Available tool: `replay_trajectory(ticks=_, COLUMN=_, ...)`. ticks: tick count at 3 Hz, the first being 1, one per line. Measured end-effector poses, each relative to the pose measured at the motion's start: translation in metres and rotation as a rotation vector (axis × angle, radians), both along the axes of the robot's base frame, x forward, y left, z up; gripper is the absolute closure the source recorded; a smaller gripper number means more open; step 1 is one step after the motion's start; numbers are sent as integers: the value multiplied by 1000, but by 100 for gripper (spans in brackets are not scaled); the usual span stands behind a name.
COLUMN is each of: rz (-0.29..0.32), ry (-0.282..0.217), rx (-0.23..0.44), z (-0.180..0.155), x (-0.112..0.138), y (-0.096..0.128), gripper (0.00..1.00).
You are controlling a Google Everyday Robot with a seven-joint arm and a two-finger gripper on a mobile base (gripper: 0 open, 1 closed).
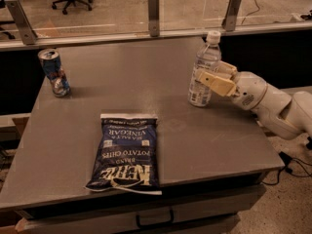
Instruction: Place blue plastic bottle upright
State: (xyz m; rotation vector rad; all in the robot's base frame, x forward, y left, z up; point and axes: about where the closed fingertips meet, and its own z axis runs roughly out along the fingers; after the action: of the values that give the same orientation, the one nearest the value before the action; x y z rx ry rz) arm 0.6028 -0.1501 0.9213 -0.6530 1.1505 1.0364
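Observation:
The blue plastic bottle is clear and ribbed, with a white cap and a printed label. It stands upright on the grey table, towards the right side. My gripper reaches in from the right at the bottle's mid-height. One cream finger lies across the bottle's front right, and the other sits behind it. The jaws are opening around the bottle's body.
A short blue-patterned drink can stands at the table's left edge. A flat dark blue chip bag lies at the front centre. A glass barrier with metal posts runs along the table's far edge. The white arm overhangs the right edge.

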Motion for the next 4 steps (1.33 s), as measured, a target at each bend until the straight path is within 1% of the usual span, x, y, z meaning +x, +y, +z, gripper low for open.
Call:
replay_trajectory(ticks=1, rz=2, ry=-2, rx=1, z=-1, x=-1, y=0, gripper=0)
replay_trajectory(ticks=2, rz=-7, ry=-5, rx=-4, z=1, x=-3, y=-5, gripper=0)
replay_trajectory(ticks=3, rz=-46, ry=-18, rx=-107, z=15, x=-9, y=-36, gripper=0)
replay_trajectory(ticks=4, rz=-170, ry=-39, rx=-303, z=57, x=-24, y=-109, gripper=0)
